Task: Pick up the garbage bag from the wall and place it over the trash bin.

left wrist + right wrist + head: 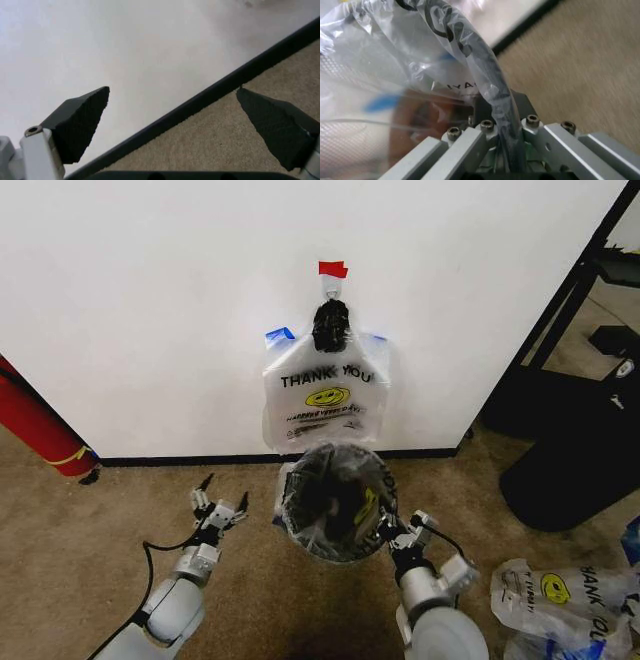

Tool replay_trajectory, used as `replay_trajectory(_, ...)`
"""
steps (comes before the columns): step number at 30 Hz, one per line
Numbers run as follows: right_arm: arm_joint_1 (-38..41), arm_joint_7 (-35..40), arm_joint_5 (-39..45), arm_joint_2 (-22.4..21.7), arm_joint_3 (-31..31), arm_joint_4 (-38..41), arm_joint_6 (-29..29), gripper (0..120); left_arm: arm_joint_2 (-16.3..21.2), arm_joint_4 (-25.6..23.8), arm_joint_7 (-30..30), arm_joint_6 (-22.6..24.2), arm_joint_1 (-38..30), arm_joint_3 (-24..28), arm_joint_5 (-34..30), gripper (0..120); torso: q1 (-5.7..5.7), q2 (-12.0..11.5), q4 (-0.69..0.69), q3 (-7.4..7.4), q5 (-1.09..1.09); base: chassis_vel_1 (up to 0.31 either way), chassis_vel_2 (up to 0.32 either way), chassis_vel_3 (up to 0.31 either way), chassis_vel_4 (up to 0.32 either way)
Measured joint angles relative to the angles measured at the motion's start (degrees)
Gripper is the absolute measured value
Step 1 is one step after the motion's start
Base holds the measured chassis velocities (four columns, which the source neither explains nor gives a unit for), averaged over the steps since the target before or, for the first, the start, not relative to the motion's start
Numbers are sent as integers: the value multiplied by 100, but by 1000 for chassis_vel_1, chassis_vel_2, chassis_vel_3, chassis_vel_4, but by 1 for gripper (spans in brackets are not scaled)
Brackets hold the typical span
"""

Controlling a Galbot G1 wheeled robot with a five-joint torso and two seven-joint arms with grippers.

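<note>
Clamping one trash bin (336,502) rim (bag-lined), right gripper (397,532), left gripper (221,502) spread apart.

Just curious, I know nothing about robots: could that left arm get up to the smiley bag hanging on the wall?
Probably yes: the left gripper is open, low near the baseboard, with bare wall between it and the garbage bag.

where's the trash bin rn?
Head view: the trash bin sits on the carpet at centre, just below the garbage bag hanging on the wall, with the right claw at its rim.
</note>
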Motion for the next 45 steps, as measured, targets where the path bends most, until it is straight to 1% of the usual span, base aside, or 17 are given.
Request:
replay_trajectory(3, 136, 452, 142, 233, 11, -28, -497, 0, -161, -127, -16, 1, 106, -75, 4, 100, 0, 0, 1, 0, 1, 0, 0, 0, 0)
replay_trajectory(5, 243, 641, 147, 392, 3, -97, -660, 0, -244, -249, -16, -5, 188, -76, 30, 100, 0, 0, 0, 0, 1, 0, 0, 0, 0)
replay_trajectory(11, 436, 927, 45, 556, 14, -265, -867, 0, -389, -489, -11, -23, 361, -48, 120, 100, 0, 0, 0, 0, 1, 0, 0, 0, 0)
replay_trajectory(15, 459, 1006, 17, 577, 55, -268, -970, 0, -418, -529, -6, -65, 418, -46, 150, 100, 0, 0, 0, 0, 1, 0, 0, 0, 0)
replay_trajectory(19, 462, 884, -166, 584, 81, -331, -980, 14, -439, -528, 2, -116, 466, -50, 174, 100, 0, 0, 0, 0, 1, 0, 0, 0, 0)
replay_trajectory(20, 462, 884, -166, 584, 81, -331, -980, 14, -439, -528, 2, -116, 466, -50, 174, 100, 0, 0, 0, 0, 1, 0, 0, 0, 0)
replay_trajectory(26, 437, 843, -277, 562, 120, -367, -962, 40, -448, -597, 9, -149, 517, -50, 180, 100, 0, 0, 0, 0, 1, 0, 0, 0, 0)
replay_trajectory(27, 437, 843, -277, 562, 120, -367, -962, 40, -448, -597, 9, -149, 517, -50, 180, 100, 0, 0, 0, 0, 1, 0, 0, 0, 0)
replay_trajectory(29, 421, 840, -300, 548, 121, -367, -960, 47, -447, -601, 10, -158, 523, -49, 180, 100, 0, 0, 0, 0, 1, 0, 0, 0, 0)
replay_trajectory(34, 364, 811, -505, 508, 111, -368, -934, 69, -454, -601, 12, -219, 537, -44, 189, 100, 0, 0, 0, 0, 1, 0, 0, 0, 0)
replay_trajectory(35, 364, 811, -505, 508, 111, -368, -934, 69, -454, -601, 12, -219, 537, -44, 189, 100, 0, 0, 0, 0, 1, 0, 0, 0, 0)
replay_trajectory(37, 276, 600, -886, 445, 67, -317, -766, 79, -465, -624, 13, -265, 544, -55, 180, 100, 0, 0, 0, 0, 1, 0, 0, 0, 0)
replay_trajectory(39, 127, 151, -1406, 363, -3, -219, -292, 85, -509, -682, 13, -377, 541, -116, 115, 100, 0, 0, 0, 0, 1, 0, 0, 0, 0)
replay_trajectory(42, -113, -1485, -2832, 258, -24, -304, 1542, 97, -767, -1046, 182, -798, 513, -370, -489, 100, 0, 0, -1, 0, 0, 0, 0, 0, 0)
replay_trajectory(43, -113, -1485, -2832, 258, -24, -304, 1542, 97, -767, -1046, 182, -798, 513, -370, -489, 100, 0, 0, -1, 0, 0, 0, 0, 0, 0)
replay_trajectory(44, -130, -1925, -3243, 259, 38, -358, 2003, 98, -850, -1186, 331, -962, 516, -436, -769, 100, 0, 0, -1, 0, 5, 0, 0, 0, 0)
replay_trajectory(45, -128, -2268, -3704, 280, 133, -396, 2453, 100, -950, -1354, 580, -1197, 528, -516, -1118, 100, 0, 0, 1, 0, 2, 0, 0, 0, 0)
